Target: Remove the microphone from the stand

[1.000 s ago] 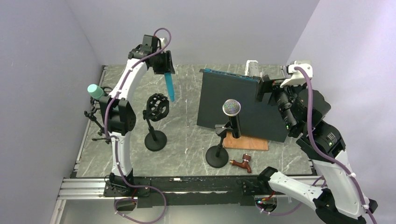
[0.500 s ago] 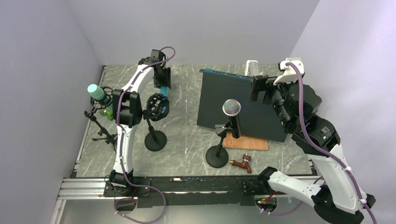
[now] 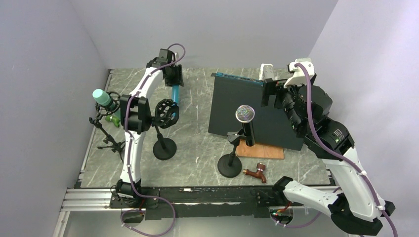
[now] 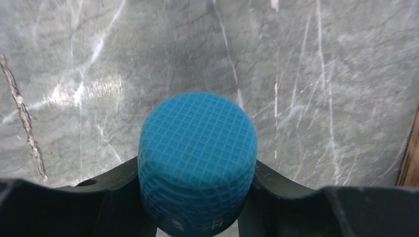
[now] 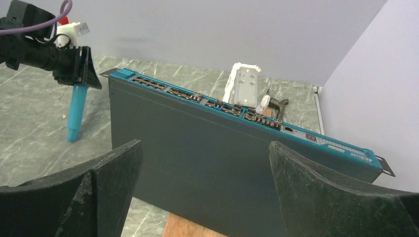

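My left gripper (image 3: 173,81) is shut on a blue microphone (image 3: 175,94) and holds it upright at the back of the table, mesh head up and handle tip close to the surface. The mesh head (image 4: 197,153) fills the left wrist view between the black fingers (image 4: 291,190). The right wrist view shows the same microphone (image 5: 76,111) hanging from the left gripper (image 5: 74,64). An empty black shock-mount stand (image 3: 165,114) stands just in front of it. My right gripper (image 3: 269,94) is open and empty above the dark box (image 3: 252,111); it also shows in the right wrist view (image 5: 205,148).
A silver-headed black microphone (image 3: 245,114) sits in a round-base stand (image 3: 230,165) at centre. A teal-headed microphone (image 3: 101,96) sits on a tripod stand at the left wall. A wooden board (image 3: 262,150) and a brown tap (image 3: 257,173) lie in front of the box.
My left gripper has moved back and down with the blue microphone, away from the empty shock mount. My right gripper has barely shifted left over the box, still open.
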Action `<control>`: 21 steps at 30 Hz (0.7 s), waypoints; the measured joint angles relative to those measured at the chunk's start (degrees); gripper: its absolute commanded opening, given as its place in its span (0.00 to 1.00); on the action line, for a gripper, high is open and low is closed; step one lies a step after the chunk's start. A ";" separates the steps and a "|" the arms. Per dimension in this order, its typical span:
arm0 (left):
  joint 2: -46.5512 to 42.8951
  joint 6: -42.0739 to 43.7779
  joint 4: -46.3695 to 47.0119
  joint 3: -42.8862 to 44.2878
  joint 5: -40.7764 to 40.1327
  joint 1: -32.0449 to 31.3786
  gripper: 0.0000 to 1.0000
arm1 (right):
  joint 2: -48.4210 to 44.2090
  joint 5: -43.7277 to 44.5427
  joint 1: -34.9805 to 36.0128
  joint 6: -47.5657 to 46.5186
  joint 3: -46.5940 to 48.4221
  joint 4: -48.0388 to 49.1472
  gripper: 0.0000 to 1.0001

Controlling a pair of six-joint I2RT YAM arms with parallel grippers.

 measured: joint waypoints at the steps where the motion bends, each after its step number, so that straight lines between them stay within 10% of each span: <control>1: 0.00 -0.09 0.13 0.61 0.13 0.09 0.49 | 0.02 0.00 0.00 0.00 -0.02 0.00 1.00; 21: -1.81 -1.62 1.31 1.16 4.85 2.69 0.45 | -0.04 -1.51 0.00 1.44 -0.02 -0.09 1.00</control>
